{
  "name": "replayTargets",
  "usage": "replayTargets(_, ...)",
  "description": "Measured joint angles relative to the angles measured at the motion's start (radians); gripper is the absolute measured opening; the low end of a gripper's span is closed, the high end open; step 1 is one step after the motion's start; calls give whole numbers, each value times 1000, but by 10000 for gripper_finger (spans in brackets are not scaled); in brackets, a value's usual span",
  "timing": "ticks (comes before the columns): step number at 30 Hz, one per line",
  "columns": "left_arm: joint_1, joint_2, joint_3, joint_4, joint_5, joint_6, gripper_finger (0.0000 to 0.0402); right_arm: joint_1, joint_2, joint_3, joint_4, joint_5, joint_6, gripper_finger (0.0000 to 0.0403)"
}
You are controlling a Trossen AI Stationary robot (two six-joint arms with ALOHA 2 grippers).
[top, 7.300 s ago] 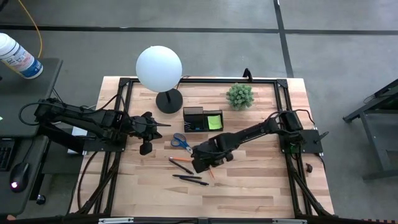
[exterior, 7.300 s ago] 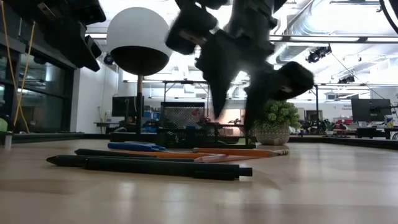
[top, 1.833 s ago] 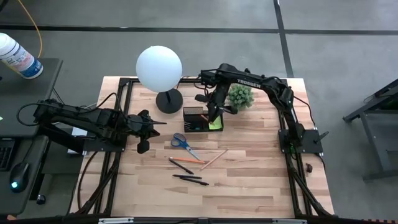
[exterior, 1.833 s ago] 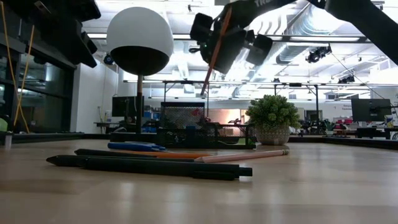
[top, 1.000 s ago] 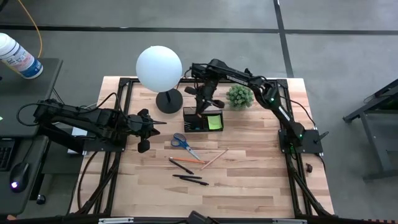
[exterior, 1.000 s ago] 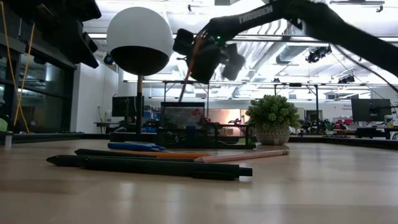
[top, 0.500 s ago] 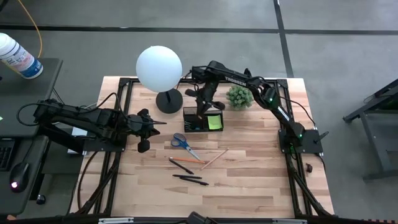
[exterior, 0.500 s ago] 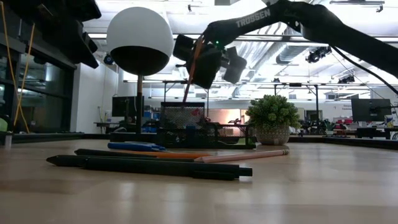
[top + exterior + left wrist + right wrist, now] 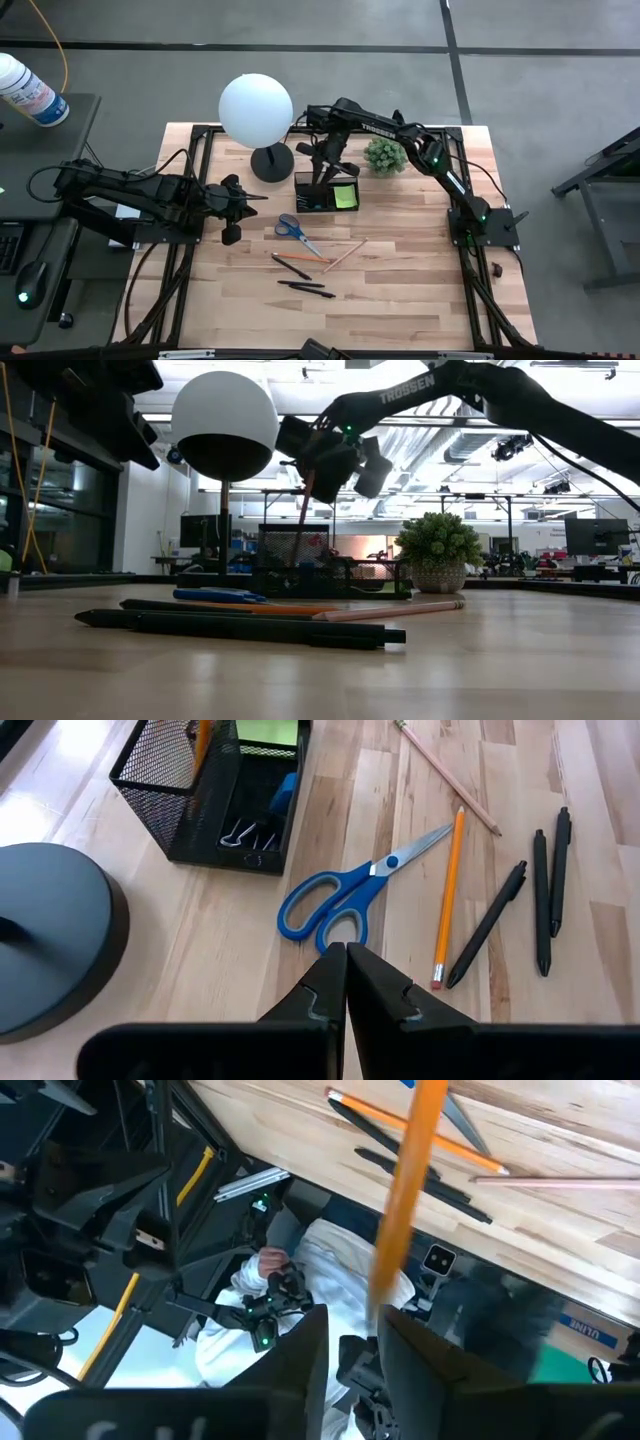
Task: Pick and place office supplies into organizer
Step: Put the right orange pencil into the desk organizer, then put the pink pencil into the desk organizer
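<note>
— Where is the right arm?

— It reaches from its base at the table's right side across to the far middle of the table, bending over the small plant [image 9: 385, 153]. The right gripper [image 9: 328, 160] hangs above the organizer [image 9: 326, 191], near the lamp [image 9: 256, 110].

— Is it holding anything?

— An orange pencil [image 9: 301, 520] runs down from between its fingers into the organizer's rear compartment, standing nearly upright. In the right wrist view the fingers are parted with the pencil [image 9: 408, 1180] in the gap between them; I cannot tell whether they grip it or it stands loose.

— And the left arm?

— It is held raised at the table's left side. The left gripper [image 9: 346, 982] points toward the middle of the table with its fingers pressed together, holding nothing. The blue scissors [image 9: 345, 898] lie on the wood just in front of it.

— What is in the organizer?

— The green sticky notes [image 9: 345, 195] sit in its right-hand compartment, and the left wrist view shows small clips [image 9: 245, 833] at the bottom of another one.

— What is loose on the table?

— Near the scissors lie an orange pencil [image 9: 447, 894], a paler pencil [image 9: 447, 778] angled away from it, and three black pens [image 9: 545, 885], all well apart from the organizer, toward the table's front.
</note>
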Motion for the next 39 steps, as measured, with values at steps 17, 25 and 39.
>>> replayTargets(17, 0, 0, 0, 0, 0, 0, 1, -42, -178, -1, -10, 56, -26, 90)
replayTargets(25, 0, 0, 0, 0, 0, 0, 1, 55, -303, 0, -34, 206, -211, 89)
replayTargets(39, 0, 0, 0, 1, 0, 0, 1, 429, -328, -58, -92, 622, -386, 91)
